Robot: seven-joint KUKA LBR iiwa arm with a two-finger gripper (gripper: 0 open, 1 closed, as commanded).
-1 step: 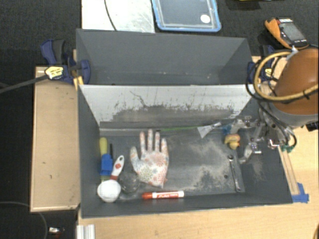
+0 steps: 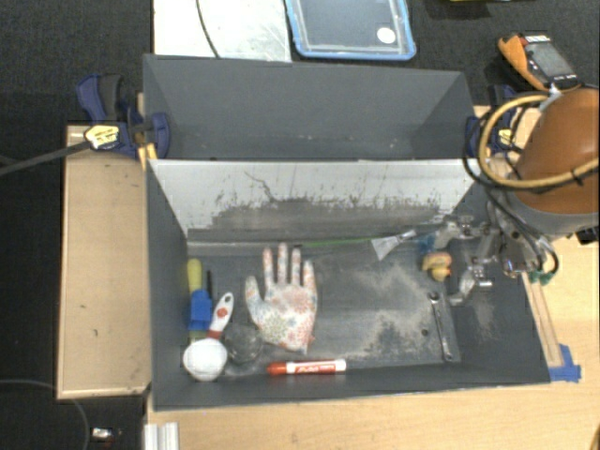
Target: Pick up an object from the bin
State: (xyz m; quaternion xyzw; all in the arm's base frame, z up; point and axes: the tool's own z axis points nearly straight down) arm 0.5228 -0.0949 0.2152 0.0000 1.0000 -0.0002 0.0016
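My gripper (image 2: pixel 472 275) hangs over the right end of the bin, near the right wall. Just to its left lies a small yellow-brown lump (image 2: pixel 437 267) with a blue bit (image 2: pixel 427 246) behind it; whether the gripper touches either I cannot tell. A silvery pointed piece (image 2: pixel 391 245) lies further left by the back wall. Below the gripper a dark grey rod (image 2: pixel 441 331) lies on the floor, pointing toward the front.
On the left half lie a patterned glove (image 2: pixel 282 304), a red marker (image 2: pixel 307 367), a white ball (image 2: pixel 204 359), a blue and yellow tool (image 2: pixel 196 296), a white and red piece (image 2: pixel 221 311) and a dark clump (image 2: pixel 246 343). A thin green stick (image 2: pixel 319 243) runs along the back wall.
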